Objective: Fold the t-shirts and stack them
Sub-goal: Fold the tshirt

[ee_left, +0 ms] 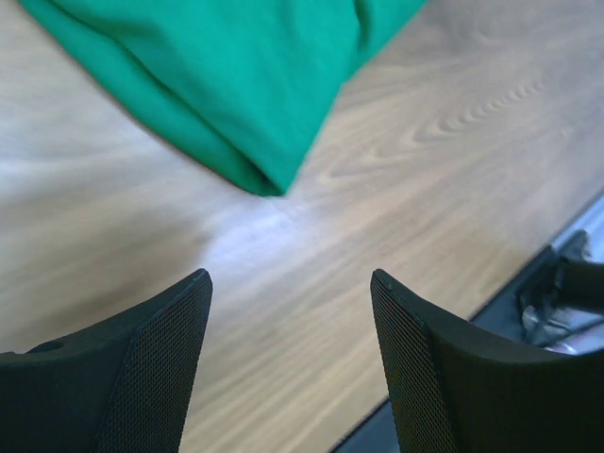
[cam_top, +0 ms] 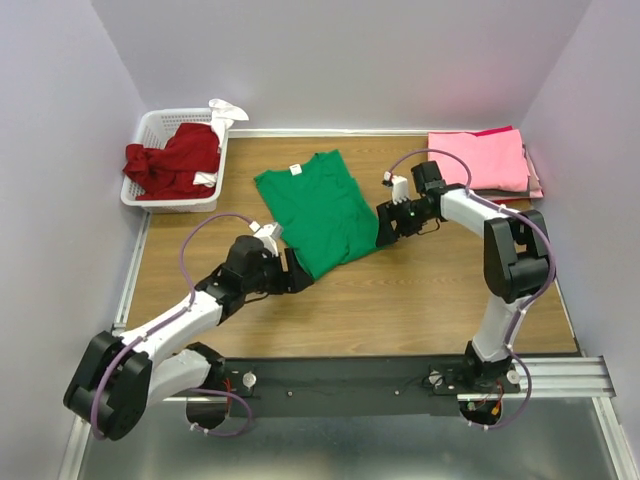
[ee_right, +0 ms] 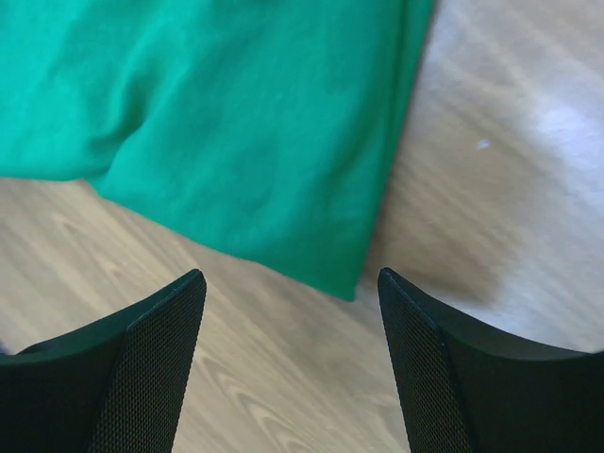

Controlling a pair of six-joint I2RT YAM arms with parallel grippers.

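A bright green t-shirt (cam_top: 318,208) lies partly folded on the wooden table, its white neck tag at the far end. My left gripper (cam_top: 296,276) stands open just off the shirt's near left corner (ee_left: 269,184), nothing between its fingers (ee_left: 160,349). On the shirt's right side my right gripper (cam_top: 384,232) is open too, its jaws empty just short of the near right corner (ee_right: 344,283). A dark red t-shirt (cam_top: 175,160) spills out of the basket at the far left. Folded pink t-shirts (cam_top: 480,158) are stacked at the far right.
The white slotted basket (cam_top: 152,125) stands in the far left corner with a white cloth (cam_top: 226,109) on its rim. Purple walls close in three sides. A black rail (cam_top: 400,375) runs along the near edge.
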